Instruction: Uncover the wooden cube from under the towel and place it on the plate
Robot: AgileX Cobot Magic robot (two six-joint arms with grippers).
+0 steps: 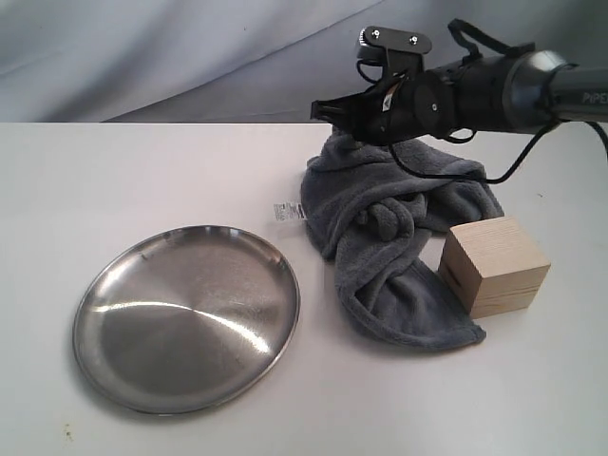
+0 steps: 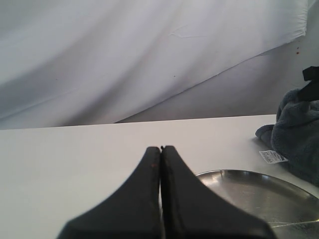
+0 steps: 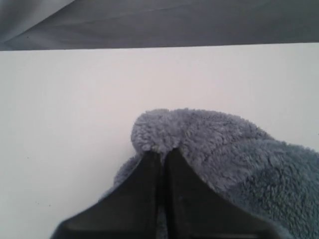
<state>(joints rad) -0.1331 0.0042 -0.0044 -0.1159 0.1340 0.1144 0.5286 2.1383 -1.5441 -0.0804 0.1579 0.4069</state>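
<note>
White desk (image 1: pixel 114 171) carries the towel (image 1: pixel 389 228) bunched up, a fold clamped in the right end effector (image 3: pixel 162 152), so the cube (image 1: pixel 494 266) sits bare just right of the towel, the plate (image 1: pixel 180 318) to its left, while the left end effector (image 2: pixel 161 149) is closed and empty.

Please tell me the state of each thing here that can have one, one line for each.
cube: uncovered, on the table beside the towel, not on the plate
towel: bunched, one fold pinched
plate: empty
right gripper: shut on the towel
left gripper: shut, holding nothing
</note>
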